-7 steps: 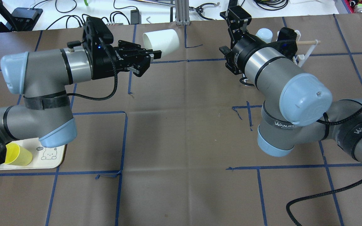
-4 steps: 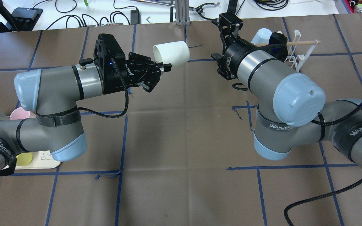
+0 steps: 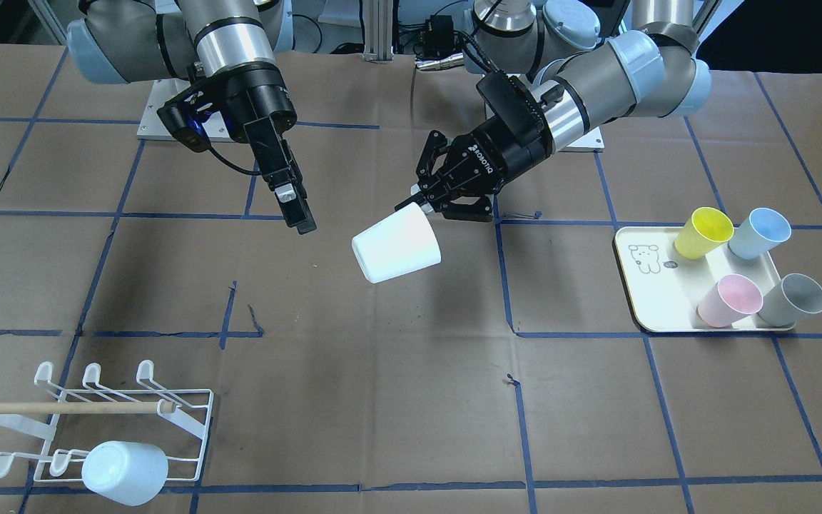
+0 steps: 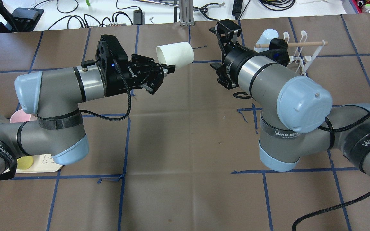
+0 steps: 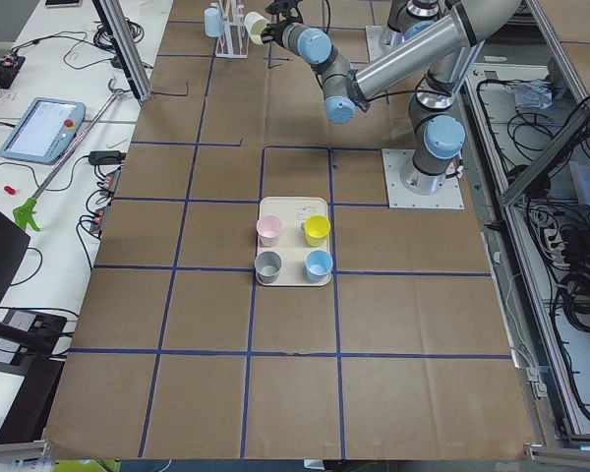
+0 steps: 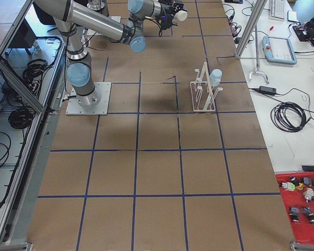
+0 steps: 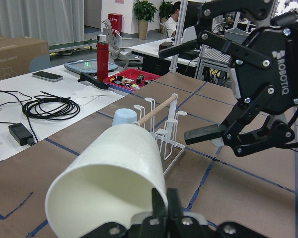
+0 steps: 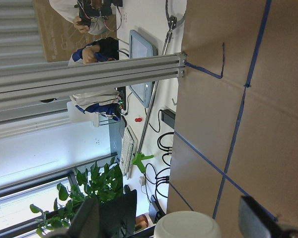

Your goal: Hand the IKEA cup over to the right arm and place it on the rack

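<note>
My left gripper [image 4: 168, 68] is shut on the rim of a white IKEA cup [image 4: 175, 54] and holds it on its side above the table, base toward the right arm. The cup also shows in the front view [image 3: 397, 246] and the left wrist view [image 7: 109, 183]. My right gripper [image 3: 297, 208] is open and empty, a short gap from the cup's base; its fingers [image 8: 92, 220] stand wide apart with the cup [image 8: 187, 225] between and ahead of them. The white wire rack [image 3: 168, 421] stands behind the right arm and carries a pale blue cup [image 3: 125, 471].
A cream tray [image 3: 639, 285] on the robot's left side holds yellow [image 3: 703, 232], blue [image 3: 760, 232], pink [image 3: 728, 300] and grey [image 3: 793, 300] cups. Cables and an aluminium post [image 4: 185, 12] lie past the table's far edge. Brown paper with blue tape lines covers the table.
The left arm carried the white cup to the right toward the table's middle, then held still. The right arm swung left, away from the rack and toward the cup.
</note>
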